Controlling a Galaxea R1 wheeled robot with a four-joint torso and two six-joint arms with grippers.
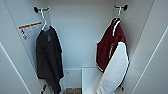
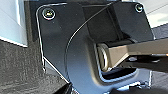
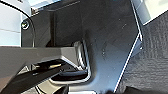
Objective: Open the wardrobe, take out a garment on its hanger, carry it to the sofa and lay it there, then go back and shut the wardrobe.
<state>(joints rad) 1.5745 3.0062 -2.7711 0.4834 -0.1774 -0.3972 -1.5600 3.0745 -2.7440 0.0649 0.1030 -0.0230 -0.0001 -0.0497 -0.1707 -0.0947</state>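
Note:
The wardrobe stands open in front of me, its white inside facing the head view. On the right wall hook hangs the garment, a maroon jacket whose white sleeve drapes down in front. Its thin white hanger curves up to the dark hook near the top. The jacket hangs free and nothing touches it.
A dark grey-black garment hangs from the left hook on its own white hanger, with a label sticker on the wall beside it. A white box sits low inside. The open doors flank both sides. Dark carpet lies below.

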